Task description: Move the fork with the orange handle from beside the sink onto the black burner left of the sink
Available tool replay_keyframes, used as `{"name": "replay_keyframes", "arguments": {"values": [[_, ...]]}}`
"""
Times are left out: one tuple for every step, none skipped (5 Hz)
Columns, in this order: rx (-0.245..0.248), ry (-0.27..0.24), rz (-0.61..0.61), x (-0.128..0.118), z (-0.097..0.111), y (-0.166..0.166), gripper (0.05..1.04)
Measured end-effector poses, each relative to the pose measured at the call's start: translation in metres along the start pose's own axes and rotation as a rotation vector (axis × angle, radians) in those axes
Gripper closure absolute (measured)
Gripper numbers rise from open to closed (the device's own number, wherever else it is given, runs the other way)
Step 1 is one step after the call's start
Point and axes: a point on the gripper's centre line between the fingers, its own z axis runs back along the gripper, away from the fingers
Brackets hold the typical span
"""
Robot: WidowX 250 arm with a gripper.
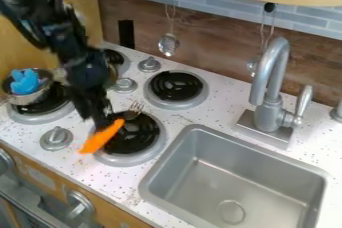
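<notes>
Standing nearest the claw (105,122): stove knob (57,138), left of the tip in view; metal pot (32,100) with blue object (25,82) inside, on the front-left burner (30,118).
Far side: back-right burner (176,86), uncovered; two knobs beside it.
In the way: the arm (73,54) crosses in front of part of the stove, hiding some of the back-left burner.
Orange-handled fork (101,136): at the claw's tip, slanting over the front-right burner (132,144), tines toward the wall. Claw state: cannot make out whether clenched on it or released.
Worktop (184,118): white, speckled; inset sink (234,182), grey faucet (270,87).
Wall (207,54): wood-look panel, hanging utensils, shelf above.
</notes>
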Motion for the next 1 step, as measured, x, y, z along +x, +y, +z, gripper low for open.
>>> {"name": "replay_keyframes", "arguments": {"values": [[0.01,-0.047,0.001,0.0005,-0.0028,0.0065,0.094]]}}
